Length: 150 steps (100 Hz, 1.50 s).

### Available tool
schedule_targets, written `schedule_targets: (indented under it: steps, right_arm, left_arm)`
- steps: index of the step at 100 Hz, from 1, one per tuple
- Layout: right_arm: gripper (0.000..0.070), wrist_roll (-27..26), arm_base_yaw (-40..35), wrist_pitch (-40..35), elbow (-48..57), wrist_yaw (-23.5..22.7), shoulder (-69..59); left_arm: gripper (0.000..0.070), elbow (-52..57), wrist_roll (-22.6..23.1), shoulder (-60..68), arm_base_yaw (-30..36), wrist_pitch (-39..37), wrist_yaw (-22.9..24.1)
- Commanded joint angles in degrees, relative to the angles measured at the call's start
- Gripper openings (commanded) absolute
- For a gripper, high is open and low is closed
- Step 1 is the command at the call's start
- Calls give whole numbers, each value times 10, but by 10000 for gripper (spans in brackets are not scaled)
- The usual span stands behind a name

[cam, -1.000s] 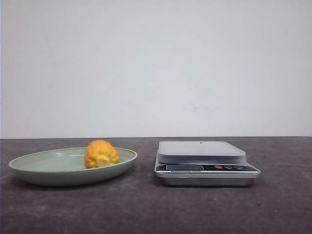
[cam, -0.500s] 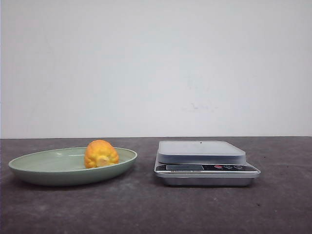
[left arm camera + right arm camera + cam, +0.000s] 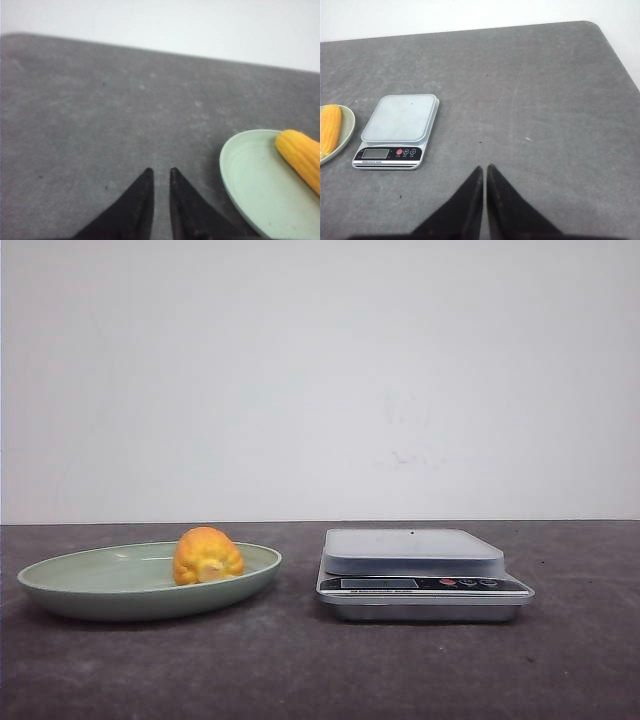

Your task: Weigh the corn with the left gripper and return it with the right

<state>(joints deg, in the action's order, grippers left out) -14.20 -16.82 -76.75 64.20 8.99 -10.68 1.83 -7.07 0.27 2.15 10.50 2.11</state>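
The corn (image 3: 207,556), a stubby orange-yellow cob, lies on the right half of the pale green plate (image 3: 60,585) at the table's left. To its right stands the silver kitchen scale (image 3: 415,550) with nothing on its platform. Neither arm shows in the front view. In the left wrist view my left gripper (image 3: 160,171) hovers over bare table with its tips nearly together and nothing between them; the plate (image 3: 250,185) and the corn (image 3: 302,155) lie off to one side. My right gripper (image 3: 484,167) is shut and empty over bare table, apart from the scale (image 3: 400,120), the corn (image 3: 330,127) and the plate (image 3: 347,130).
The dark grey tabletop (image 3: 300,670) runs back to a white wall. Its rounded far corner (image 3: 590,25) and side edge show in the right wrist view. The scale's display and buttons (image 3: 420,583) face the front.
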Motion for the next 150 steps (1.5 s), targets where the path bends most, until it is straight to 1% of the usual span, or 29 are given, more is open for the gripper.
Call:
schedule_targets:
  steps: [1,21,150]
  right_arm:
    - [4,-4,-1,-17,7,1,3]
    - [4,-4,-1,-17,7,1,3]
    - [4,-4,-1,-17,7,1,3]
  left_arm:
    - [12,-11,9,-1,-1,3,-12]
    - [12,-10,32,-1,-1,2,-58]
    - [12,-10,28,-1,0,1,-57]
